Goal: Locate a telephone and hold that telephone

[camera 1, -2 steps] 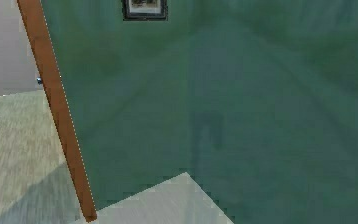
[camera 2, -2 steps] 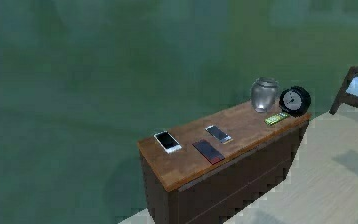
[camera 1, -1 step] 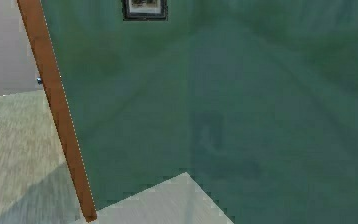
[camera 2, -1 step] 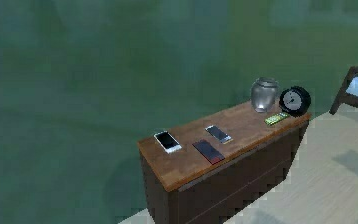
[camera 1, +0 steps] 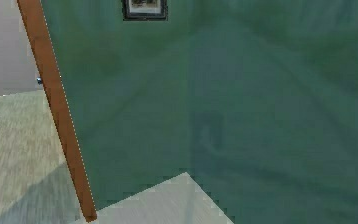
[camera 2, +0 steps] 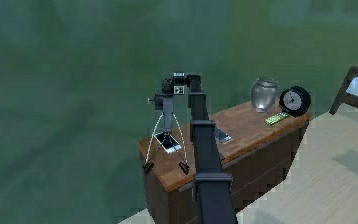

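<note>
A small flat telephone [camera 2: 167,142] with a dark face and pale edge lies on the brown wooden dresser [camera 2: 249,130], near its left end. The dark arm bar [camera 2: 202,140] rises from the bottom edge. The gripper [camera 2: 166,165] hangs at the arm's far end. Its thin fingers [camera 2: 150,150] run down on either side of the telephone. The telephone rests on the dresser top, so I cannot tell whether the gripper holds anything.
On the dresser also sit a dark flat item [camera 2: 223,135], a green strip [camera 2: 276,118], a glass jar [camera 2: 265,95] and a round black clock [camera 2: 295,100]. A bed corner [camera 2: 357,85] shows at right. Ahead stand green walls, a wooden door frame [camera 1: 59,115] and a framed picture [camera 1: 147,8].
</note>
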